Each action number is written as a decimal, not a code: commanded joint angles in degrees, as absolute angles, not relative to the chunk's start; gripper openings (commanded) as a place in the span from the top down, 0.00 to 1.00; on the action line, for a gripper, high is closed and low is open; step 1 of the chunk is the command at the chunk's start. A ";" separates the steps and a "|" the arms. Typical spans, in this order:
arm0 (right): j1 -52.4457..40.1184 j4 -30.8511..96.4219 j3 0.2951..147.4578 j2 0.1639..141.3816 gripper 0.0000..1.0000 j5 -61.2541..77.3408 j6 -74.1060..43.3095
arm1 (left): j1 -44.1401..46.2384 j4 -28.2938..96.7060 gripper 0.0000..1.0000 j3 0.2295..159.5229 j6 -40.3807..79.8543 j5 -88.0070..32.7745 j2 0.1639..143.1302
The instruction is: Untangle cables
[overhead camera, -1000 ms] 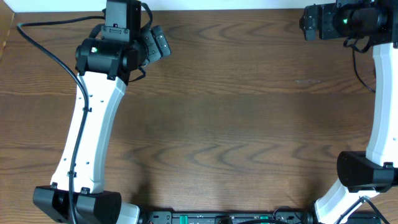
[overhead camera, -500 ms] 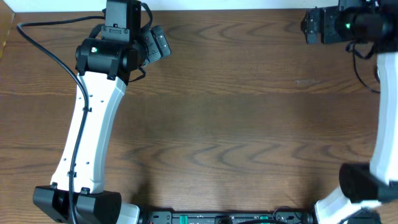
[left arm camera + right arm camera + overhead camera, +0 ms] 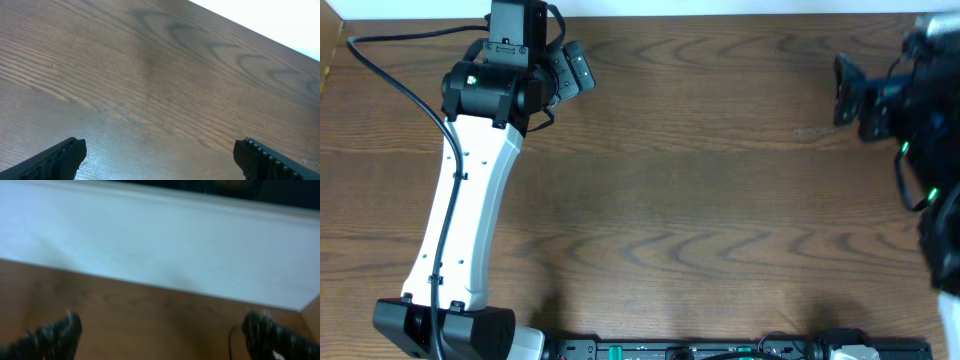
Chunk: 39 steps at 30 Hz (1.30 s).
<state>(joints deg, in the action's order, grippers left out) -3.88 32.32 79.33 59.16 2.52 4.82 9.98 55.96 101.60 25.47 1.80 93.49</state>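
The left pincer (image 3: 570,72) is hovering over the far left corner of the bench (image 3: 700,200), at the end of the white left arm (image 3: 460,210) that is reaching up from the near edge. In the left wrist view this pincer (image 3: 160,157) is standing spread wide, its two dark fingertips (image 3: 60,155) sitting at opposite sides of the picture with only bare brown wood grain (image 3: 150,75) lying between them, so it is pinching nothing. The right pincer (image 3: 858,98) is showing at the far right side of the bench as a dark, blurred shape, too smeared to read from above. Its own camera is giving a soft picture too, yet the fingers (image 3: 55,332) are standing far apart there as well, and the right pincer (image 3: 161,332) is gripping nothing. It is facing the far edge of the bench and a pale surface (image 3: 150,245) rising behind it. As for the cables, a black one is showing along the left arm from above, but the white one is only partly showing, by the right-hand finger in the right wrist view. A thin dark line (image 3: 230,339) is curving near the right-hand finger in the right wrist view, but I cannot tell what it is.
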 commanded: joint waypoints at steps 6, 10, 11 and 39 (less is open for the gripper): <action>-2.35 5.72 45.84 39.97 0.01 2.44 5.39 | 10.09 56.10 0.00 101.75 25.15 2.11 93.89; -0.93 -3.88 31.35 30.50 0.01 3.40 5.39 | 10.09 56.10 0.00 101.75 25.15 2.11 93.89; -0.82 -5.34 28.42 28.34 0.01 3.40 5.39 | 10.09 56.10 0.00 101.75 25.15 2.11 93.89; -0.82 4.10 0.32 0.30 0.01 3.55 3.20 | 10.09 56.10 0.00 101.75 25.15 2.11 93.89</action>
<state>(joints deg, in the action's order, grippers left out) -1.17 3.95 0.36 0.75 3.20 4.69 9.98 55.96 101.60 25.47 1.78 93.49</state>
